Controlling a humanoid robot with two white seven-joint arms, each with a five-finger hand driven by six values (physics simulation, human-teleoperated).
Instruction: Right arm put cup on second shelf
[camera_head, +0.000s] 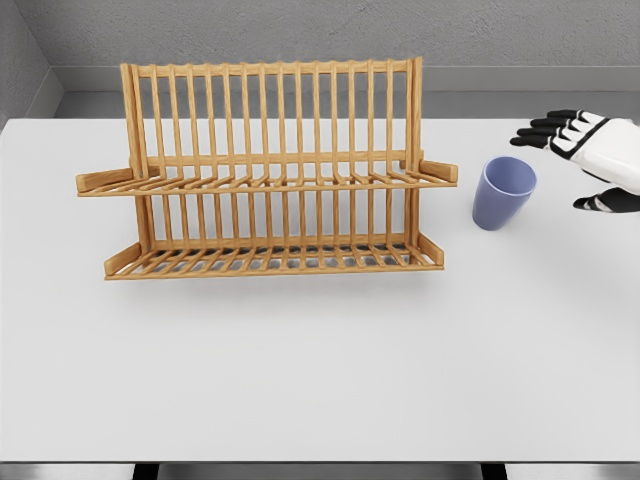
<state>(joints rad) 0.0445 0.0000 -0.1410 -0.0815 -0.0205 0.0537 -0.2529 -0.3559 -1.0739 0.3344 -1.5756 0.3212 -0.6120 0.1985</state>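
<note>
On the surface: a white surface (320, 380) carries a wooden rack and a cup; grey walls stand behind.
Cup look: the cup (503, 194) is periwinkle blue, plain, without a handle, tapering from a wide round mouth to a narrower base; its inside is the same blue.
Cup place: it stands upright on the surface, just beside the right end of the rack and apart from it, level with the gap between the two shelves.
Rack: the dish rack (270, 170) is light wood, with a tall slatted back and two slatted shelves, the upper shelf (265, 182) wider than the lower shelf (275, 258); both hold nothing.
Right hand: the right hand (590, 160) enters at the right edge, white with black fingers.
Hand pose: its fingers (545, 130) stretch out leftward above the cup's height, the thumb (600, 203) lower and apart; the hand is spread, holding nothing.
Hand to cup: near the cup, to its right, not touching.
</note>
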